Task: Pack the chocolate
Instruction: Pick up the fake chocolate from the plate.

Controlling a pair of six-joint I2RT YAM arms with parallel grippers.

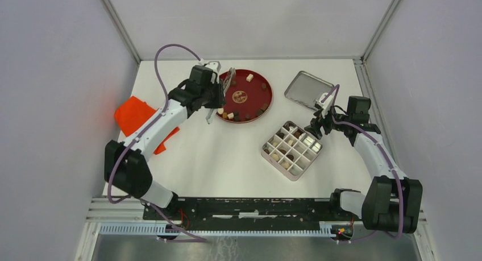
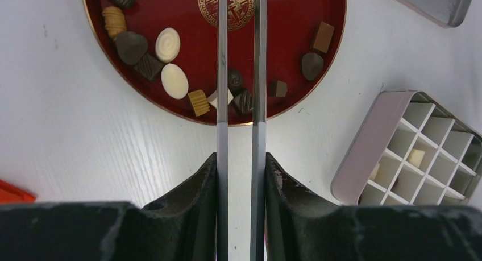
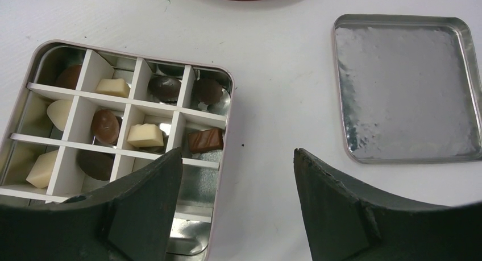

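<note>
Several chocolate pieces (image 2: 174,81), dark, tan and cream, lie on the red plate (image 2: 284,22), which sits at the back centre (image 1: 267,93). My left gripper (image 2: 241,158) is shut on metal tweezers (image 2: 222,73). Their two arms reach out over the plate, a little apart, and their tips run out of the wrist view. A dark piece (image 2: 235,79) shows between the arms. The divided tin (image 1: 291,150) holds more chocolate (image 3: 146,135) in several cells. My right gripper (image 3: 237,153) hangs open beside the tin's back right edge, holding nothing.
The tin's silver lid (image 1: 308,89) lies upside down behind the right gripper, also in the right wrist view (image 3: 406,90). An orange object (image 1: 136,116) rests at the table's left edge. White walls enclose the table on three sides.
</note>
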